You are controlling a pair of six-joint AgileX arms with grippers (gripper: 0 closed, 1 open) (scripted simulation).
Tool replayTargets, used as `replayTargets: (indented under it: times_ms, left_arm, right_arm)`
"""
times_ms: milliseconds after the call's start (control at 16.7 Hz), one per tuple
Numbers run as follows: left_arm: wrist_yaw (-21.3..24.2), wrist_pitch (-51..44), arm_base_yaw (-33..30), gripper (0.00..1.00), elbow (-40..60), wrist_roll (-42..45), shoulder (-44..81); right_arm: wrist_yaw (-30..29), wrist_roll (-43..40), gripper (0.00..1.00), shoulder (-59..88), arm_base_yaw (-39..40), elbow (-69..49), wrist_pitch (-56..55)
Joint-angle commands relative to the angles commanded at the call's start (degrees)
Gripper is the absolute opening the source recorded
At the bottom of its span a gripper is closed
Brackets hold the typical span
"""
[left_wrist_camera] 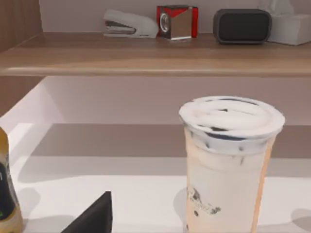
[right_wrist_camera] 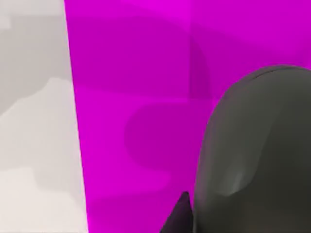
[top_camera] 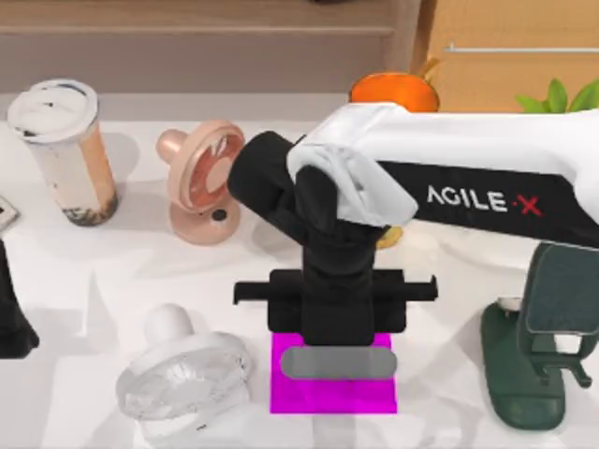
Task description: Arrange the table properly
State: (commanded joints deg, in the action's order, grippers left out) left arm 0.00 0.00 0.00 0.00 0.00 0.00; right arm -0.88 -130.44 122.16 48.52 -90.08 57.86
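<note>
Your right gripper (top_camera: 339, 329) hangs over the magenta pad (top_camera: 332, 393) near the front middle of the table (top_camera: 84, 290), with a grey rounded object (top_camera: 339, 363) held in it just above the pad. The jaws are closed on it. If you're setting it down, lower straight, keep it inside the pad edges, release only once it rests flat. Left arm (top_camera: 14, 318) sits parked at the table's left edge. Right wrist view gives you the close-up: grey object (right_wrist_camera: 257, 150) held above pad (right_wrist_camera: 141, 97), pad edge against white table (right_wrist_camera: 34, 145). Left wrist view adds the milk tea cup (left_wrist_camera: 228, 165) and the wooden shelf (left_wrist_camera: 146, 58) with stapler (left_wrist_camera: 129, 24)
</note>
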Motion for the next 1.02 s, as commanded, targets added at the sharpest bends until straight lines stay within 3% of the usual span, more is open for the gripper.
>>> replayTargets:
  times_ms: [420, 780, 1020]
  left_arm:
    - [0.0, 0.0, 0.0, 1.00, 0.0, 0.0, 0.0]
    - [0.0, 0.0, 0.0, 1.00, 0.0, 0.0, 0.0]
    - [0.0, 0.0, 0.0, 1.00, 0.0, 0.0, 0.0]
  right_arm:
    - [0.3, -0.3, 0.00, 0.0, 0.0, -0.4, 0.4]
    - [4.1, -0.4, 0.00, 2.3, -3.0, 0.7, 1.8]
    - [2.6, 0.1, 0.00, 1.8, -1.5, 1.2, 0.4]
